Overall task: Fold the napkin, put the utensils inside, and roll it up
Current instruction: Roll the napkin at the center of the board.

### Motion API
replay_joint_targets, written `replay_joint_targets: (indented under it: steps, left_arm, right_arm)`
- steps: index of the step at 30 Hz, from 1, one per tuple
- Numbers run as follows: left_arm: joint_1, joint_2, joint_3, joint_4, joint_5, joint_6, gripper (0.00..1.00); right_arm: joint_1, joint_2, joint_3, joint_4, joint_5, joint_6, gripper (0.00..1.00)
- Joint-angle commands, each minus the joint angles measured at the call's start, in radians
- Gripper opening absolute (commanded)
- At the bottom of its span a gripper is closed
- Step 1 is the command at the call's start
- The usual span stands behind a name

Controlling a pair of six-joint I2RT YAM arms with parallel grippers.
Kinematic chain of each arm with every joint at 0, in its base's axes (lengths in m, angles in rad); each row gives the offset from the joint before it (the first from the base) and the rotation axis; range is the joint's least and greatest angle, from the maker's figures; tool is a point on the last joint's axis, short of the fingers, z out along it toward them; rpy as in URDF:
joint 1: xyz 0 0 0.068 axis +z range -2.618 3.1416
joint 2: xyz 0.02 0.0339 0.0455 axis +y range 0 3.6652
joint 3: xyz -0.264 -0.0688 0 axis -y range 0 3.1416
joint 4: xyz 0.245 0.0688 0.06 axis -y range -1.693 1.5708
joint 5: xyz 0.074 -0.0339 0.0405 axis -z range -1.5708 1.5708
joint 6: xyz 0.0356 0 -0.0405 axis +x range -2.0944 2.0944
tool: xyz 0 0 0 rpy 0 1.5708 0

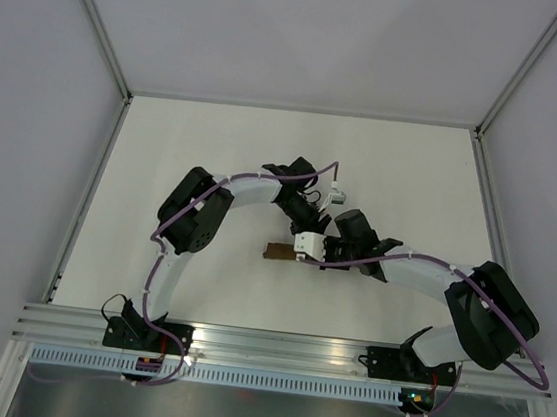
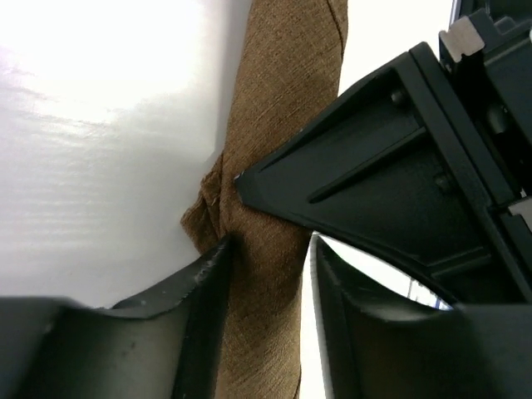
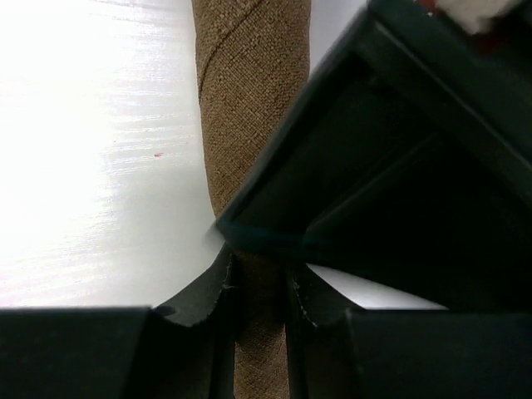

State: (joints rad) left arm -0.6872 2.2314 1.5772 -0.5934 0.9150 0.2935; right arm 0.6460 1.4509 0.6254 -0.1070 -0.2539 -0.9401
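Top view: left arm [image 1: 197,214] and right arm [image 1: 478,312] reach in and meet mid-table. The napkin [image 1: 276,252], a tight brown roll, pokes out sideways from under the crowded wrists. The table [image 1: 194,159] is white, with pale grey walls [image 1: 30,90] around it and an aluminium rail [image 1: 273,344] at the near edge.

Left wrist view: left pincer [image 2: 270,245] is slightly spread, straddling the roll. One finger [image 2: 208,283] touches the cloth; beside the other, a sliver of table shows. The roll runs on ahead of the fingertips, and the other pincer's black body crosses over it there.

Right wrist view: right pincer [image 3: 262,266] is pressed onto the roll, cloth squeezed narrow between the fingers and wider just ahead. There is glare on the glossy table and a tiny red speck [image 3: 158,155] off to the side.
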Motion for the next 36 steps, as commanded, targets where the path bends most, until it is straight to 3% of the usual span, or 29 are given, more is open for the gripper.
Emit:
replay_joint_targets:
  steps: [1, 2, 3, 12, 16, 24, 28, 36]
  left_arm:
    - [0.037, 0.005, 0.026, -0.031, -0.079, -0.028, 0.76]
    - [0.05, -0.004, 0.024, -0.02, -0.084, -0.045, 0.91]
    - [0.058, -0.013, 0.024, -0.013, -0.087, -0.05, 0.99]
    - [0.166, -0.125, 0.006, 0.063, -0.24, -0.172, 1.0]
    - [0.277, -0.211, -0.029, 0.119, -0.359, -0.322, 1.0]
    - [0.391, -0.412, -0.155, 0.207, -0.547, -0.521, 1.0]
    - [0.391, -0.502, -0.244, 0.26, -0.528, -0.603, 1.0]
    - [0.379, -0.634, -0.313, 0.285, -0.512, -0.674, 1.0]
  right_arm:
    - [-0.002, 0.025, 0.023, -0.051, 0.058, 0.003, 0.08]
    - [-0.002, 0.026, 0.026, -0.054, 0.059, 0.007, 0.06]
    - [-0.002, 0.029, 0.031, -0.068, 0.058, 0.011, 0.06]
    - [-0.003, 0.095, 0.092, -0.138, 0.042, 0.067, 0.02]
    - [-0.005, 0.152, 0.143, -0.158, 0.042, 0.119, 0.01]
    - [-0.005, 0.299, 0.252, -0.137, 0.162, 0.329, 0.0]
    - [-0.019, 0.391, 0.344, -0.161, 0.206, 0.424, 0.0]
    - [-0.123, 0.561, 0.568, -0.243, 0.139, 0.653, 0.01]
